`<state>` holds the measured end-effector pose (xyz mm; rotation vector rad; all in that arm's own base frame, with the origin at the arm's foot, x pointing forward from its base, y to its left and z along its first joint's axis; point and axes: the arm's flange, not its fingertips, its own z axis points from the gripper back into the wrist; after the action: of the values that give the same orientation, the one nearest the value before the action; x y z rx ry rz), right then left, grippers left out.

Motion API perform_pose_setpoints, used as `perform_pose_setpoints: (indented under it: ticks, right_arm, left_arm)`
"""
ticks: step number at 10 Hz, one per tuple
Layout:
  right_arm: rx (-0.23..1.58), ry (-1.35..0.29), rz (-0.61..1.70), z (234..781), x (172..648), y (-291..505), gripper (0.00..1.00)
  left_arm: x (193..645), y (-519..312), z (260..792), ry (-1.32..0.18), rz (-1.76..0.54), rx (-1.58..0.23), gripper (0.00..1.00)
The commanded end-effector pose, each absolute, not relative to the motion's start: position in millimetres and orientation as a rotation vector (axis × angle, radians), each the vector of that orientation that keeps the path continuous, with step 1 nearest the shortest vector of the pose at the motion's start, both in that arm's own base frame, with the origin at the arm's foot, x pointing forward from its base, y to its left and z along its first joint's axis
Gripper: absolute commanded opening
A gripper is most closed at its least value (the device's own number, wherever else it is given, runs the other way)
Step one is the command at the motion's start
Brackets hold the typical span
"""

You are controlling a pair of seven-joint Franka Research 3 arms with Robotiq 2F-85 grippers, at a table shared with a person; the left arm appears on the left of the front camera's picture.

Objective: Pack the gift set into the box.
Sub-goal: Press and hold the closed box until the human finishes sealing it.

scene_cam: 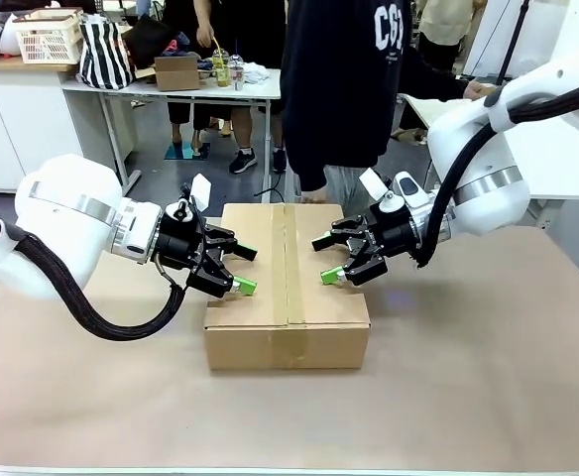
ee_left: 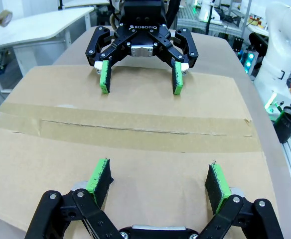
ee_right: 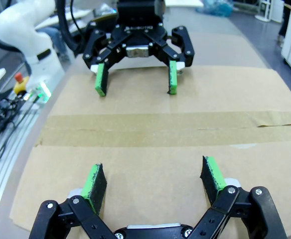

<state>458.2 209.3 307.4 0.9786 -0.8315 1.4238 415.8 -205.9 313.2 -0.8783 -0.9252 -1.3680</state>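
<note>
The box (scene_cam: 289,337) is a brown cardboard carton in the middle of the table, its top flaps closed and a strip of brown tape (scene_cam: 288,263) running along the seam. My left gripper (scene_cam: 242,270) hangs open over the box's left edge, green pads apart and empty. My right gripper (scene_cam: 324,260) is open too, over the box's right part, facing the left one. In the left wrist view my left gripper (ee_left: 158,174) spreads above the box top (ee_left: 135,149), with the right gripper (ee_left: 141,84) opposite. The right wrist view mirrors this: right gripper (ee_right: 153,172), box top (ee_right: 155,149), left gripper (ee_right: 136,84). The gift set is hidden.
A person in a dark shirt (scene_cam: 344,89) stands at the far side, just behind the box. Brown paper covers the table (scene_cam: 468,397), with bare room in front of the box and to its right. A white table (scene_cam: 200,87) with bags and cups stands farther back.
</note>
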Motion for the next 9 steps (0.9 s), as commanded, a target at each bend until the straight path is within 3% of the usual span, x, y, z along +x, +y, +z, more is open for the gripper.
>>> perform_pose_setpoints:
  ticks: [1,9]
  right_arm:
    - [0.974,-0.830,1.423,306.3,457.6,209.3,1.00]
    - [0.974,-0.830,1.423,306.3,457.6,209.3,1.00]
  left_arm:
    - [414.3,-204.9,311.6,-0.920,-1.368,-0.866,1.00]
    - [414.3,-204.9,311.6,-0.920,-1.368,-0.866,1.00]
